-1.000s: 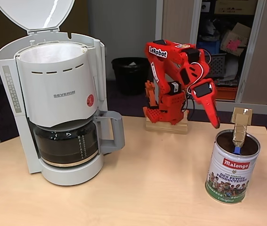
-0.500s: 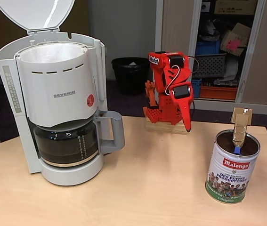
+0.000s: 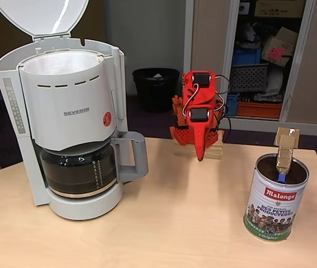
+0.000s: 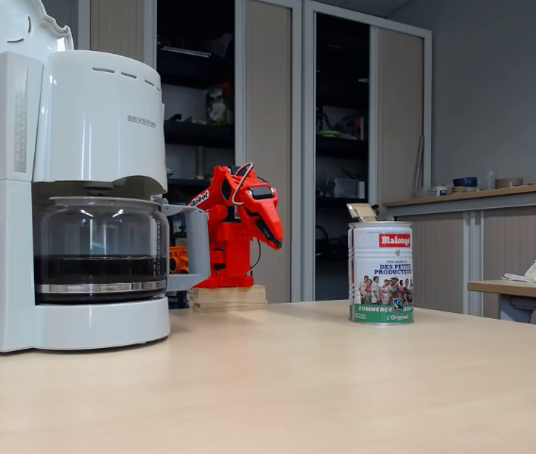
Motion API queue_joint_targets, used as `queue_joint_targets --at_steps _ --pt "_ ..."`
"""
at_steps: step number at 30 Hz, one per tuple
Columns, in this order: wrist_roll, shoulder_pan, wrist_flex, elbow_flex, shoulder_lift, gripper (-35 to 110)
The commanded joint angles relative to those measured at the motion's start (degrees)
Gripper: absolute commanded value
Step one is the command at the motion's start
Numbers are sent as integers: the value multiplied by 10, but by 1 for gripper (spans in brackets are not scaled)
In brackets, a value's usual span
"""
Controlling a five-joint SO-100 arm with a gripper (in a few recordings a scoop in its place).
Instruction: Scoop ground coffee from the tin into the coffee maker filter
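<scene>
The tin (image 3: 274,201) (image 4: 381,274) stands on the right of the table, with dark ground coffee (image 3: 267,166) showing below its rim. A scoop with a cardboard handle (image 3: 285,148) stands upright in it. The white coffee maker (image 3: 69,123) (image 4: 78,189) is on the left with its lid up, and the white paper coffee maker filter (image 3: 63,62) lines its basket. My red gripper (image 3: 200,156) (image 4: 275,241) points down over the arm's base at the table's back. It looks shut and holds nothing, well apart from the tin and the machine.
The glass carafe (image 3: 79,170) sits under the basket, its handle toward the arm. The arm's base rests on a wooden block (image 3: 211,152). A black waste bin (image 3: 156,86) and open cupboard shelves are behind the table.
The arm has swung away from the tin, leftward, and folded back over its base with the gripper pointing down. The scoop and tin have not moved.
</scene>
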Motion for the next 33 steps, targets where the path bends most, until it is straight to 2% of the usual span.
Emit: queue_joint_targets --at_steps 1,4,9,15,33 --pt "-33 11 5 21 9 0" --pt "-114 25 0 48 9 0" --pt "-123 33 -33 100 7 0" --pt "-62 22 60 100 7 0" --pt "-74 26 60 100 8 0"
